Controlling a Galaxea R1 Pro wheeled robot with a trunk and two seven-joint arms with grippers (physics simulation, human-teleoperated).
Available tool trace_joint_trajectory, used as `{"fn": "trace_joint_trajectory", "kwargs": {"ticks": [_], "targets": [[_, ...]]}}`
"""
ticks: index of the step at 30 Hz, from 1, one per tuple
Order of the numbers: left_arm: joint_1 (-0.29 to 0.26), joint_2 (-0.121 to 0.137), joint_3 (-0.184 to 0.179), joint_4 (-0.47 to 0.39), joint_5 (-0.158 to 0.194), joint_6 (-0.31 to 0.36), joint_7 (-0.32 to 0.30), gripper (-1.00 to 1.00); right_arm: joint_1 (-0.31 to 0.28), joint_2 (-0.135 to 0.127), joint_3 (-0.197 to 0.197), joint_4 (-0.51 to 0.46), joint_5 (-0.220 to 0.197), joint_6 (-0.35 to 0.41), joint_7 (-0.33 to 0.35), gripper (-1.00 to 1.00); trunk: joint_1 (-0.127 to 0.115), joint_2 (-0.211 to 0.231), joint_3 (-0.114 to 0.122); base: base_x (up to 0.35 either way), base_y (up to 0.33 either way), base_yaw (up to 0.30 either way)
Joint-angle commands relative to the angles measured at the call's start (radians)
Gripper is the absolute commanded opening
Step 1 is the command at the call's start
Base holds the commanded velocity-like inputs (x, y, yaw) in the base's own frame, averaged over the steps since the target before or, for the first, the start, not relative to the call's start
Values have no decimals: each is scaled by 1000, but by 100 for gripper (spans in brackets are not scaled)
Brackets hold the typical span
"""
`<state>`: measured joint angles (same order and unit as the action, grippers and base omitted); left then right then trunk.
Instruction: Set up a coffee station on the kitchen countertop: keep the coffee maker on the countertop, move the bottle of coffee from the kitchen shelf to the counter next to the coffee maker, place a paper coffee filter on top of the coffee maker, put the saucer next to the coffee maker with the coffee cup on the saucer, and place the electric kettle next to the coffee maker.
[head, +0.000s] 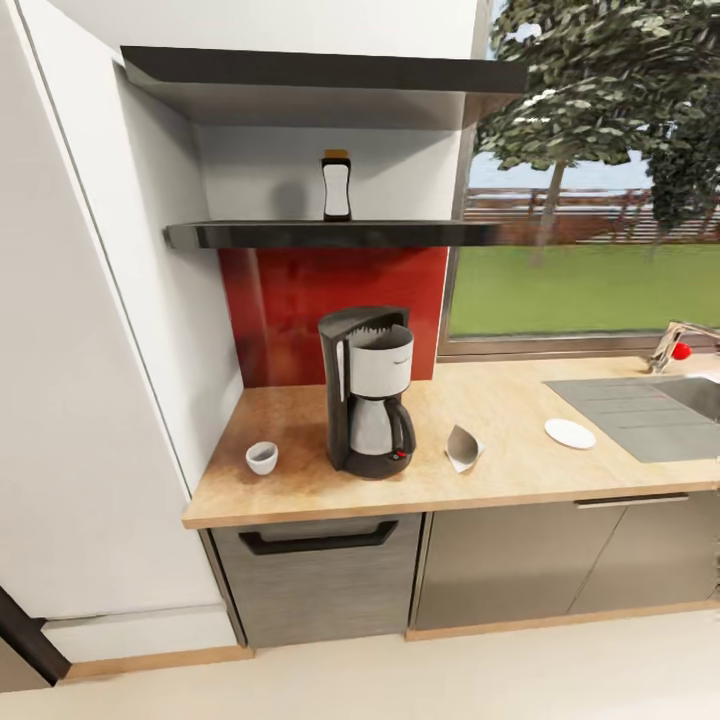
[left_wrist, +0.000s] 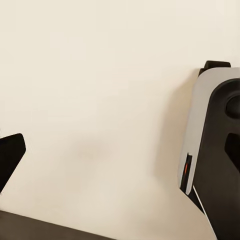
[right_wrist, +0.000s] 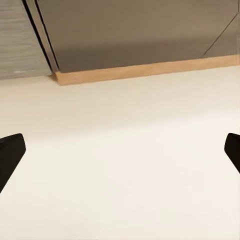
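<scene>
No brand or writing can be read on anything; the label on the small waisted bottle of coffee with its orange-yellow cap is too blurred. It stands upright on the thin dark glossy kitchen shelf, directly above the black and silver coffee maker with silver carafe on the light wood-grain kitchen countertop. Just left of the machine sits the small white coffee cup; to its right lies the white paper coffee filter, and farther right the flat white saucer, beside a grey sink panel. A red backsplash rises behind the machine.

The right gripper hangs over cream floor before the grey cabinet fronts, black fingertips spread wide, empty. Of the left gripper, both fingertips show, spread wide; beside it is a grey-and-black robot part.
</scene>
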<state>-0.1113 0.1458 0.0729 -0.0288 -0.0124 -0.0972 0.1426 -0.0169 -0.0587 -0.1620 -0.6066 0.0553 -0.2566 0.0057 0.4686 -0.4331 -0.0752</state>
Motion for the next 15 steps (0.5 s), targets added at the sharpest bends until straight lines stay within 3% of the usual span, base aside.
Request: {"fn": "trace_joint_trajectory", "kwargs": {"ticks": [1, 10, 15], "targets": [[-1, 0, 7, 1, -1, -4, 1, 100, -1, 0, -3, 1, 6, -3, 1, 100, 1, -2, -1, 0, 0, -192], [10, 6, 7, 1, -2, -4, 0, 100, 0, 0, -5, 0, 4, -4, 0, 100, 1, -2, 6, 0, 0, -241], [20, 9, 7, 0, -6, -3, 0, 100, -1, 2, -3, -21, 3, -5, -1, 100, 1, -2, 8, 0, 0, -100]]}}
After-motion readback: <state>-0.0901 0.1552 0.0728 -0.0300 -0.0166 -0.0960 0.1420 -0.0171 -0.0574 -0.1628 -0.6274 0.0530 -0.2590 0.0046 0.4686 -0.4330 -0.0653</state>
